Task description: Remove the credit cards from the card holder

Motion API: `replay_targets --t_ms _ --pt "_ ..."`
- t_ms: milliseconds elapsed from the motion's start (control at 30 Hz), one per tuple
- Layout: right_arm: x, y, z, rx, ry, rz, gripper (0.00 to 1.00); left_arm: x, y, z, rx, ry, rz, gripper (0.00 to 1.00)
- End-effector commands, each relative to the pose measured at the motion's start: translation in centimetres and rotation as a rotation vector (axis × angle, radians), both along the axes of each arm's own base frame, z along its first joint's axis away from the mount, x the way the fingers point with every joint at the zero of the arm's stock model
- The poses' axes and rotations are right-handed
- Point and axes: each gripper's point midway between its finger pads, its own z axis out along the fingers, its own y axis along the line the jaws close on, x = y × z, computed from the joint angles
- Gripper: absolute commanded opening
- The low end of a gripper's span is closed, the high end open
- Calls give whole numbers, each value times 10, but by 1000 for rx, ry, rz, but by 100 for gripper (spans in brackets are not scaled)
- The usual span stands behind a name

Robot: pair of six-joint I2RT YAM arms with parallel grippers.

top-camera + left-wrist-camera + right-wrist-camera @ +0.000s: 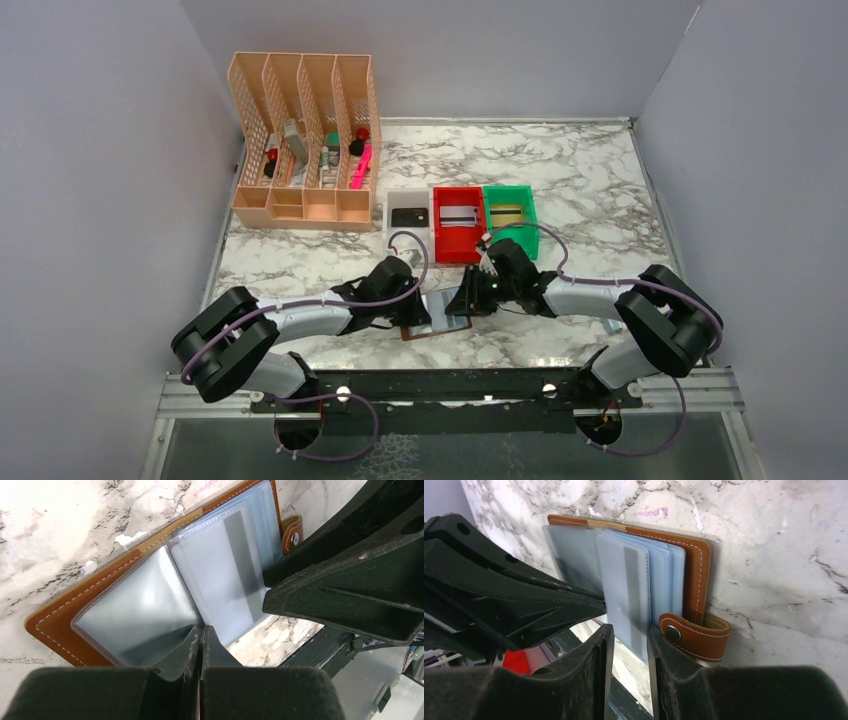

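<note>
The card holder [441,322] lies open on the marble near the front edge, brown leather [60,625] outside, pale blue-grey pockets [624,580] inside, snap tab [696,636] at one side. My left gripper [201,628] is shut, its tips pressed on the pockets by the fold; it also shows in the top view [424,312]. My right gripper [629,632] is narrowly open, its tips at the free edge of a pocket leaf; it also shows in the top view [468,298]. A grey band shows through one pocket [243,555]; I cannot tell if it is a card.
A black card [410,216] lies in the white bin [392,200], a silvery-white card [458,214] in the red bin [455,246], a gold card [506,213] in the green bin [508,190]. A peach desk organizer [300,205] stands at back left. The metal rail [450,385] runs along the front.
</note>
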Motion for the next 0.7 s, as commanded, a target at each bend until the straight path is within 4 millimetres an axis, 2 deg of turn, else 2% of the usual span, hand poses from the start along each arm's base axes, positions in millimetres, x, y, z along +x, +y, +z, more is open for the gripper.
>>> replay_targets --t_ms 0,367,667 --pt "-7 18 19 130 21 46 35 -3 18 -17 65 1 49 0" --pt "-7 25 41 192 4 68 35 0 20 -10 48 -28 69 0" --pt "-8 33 51 237 8 96 35 7 21 8 4 -87 108 0"
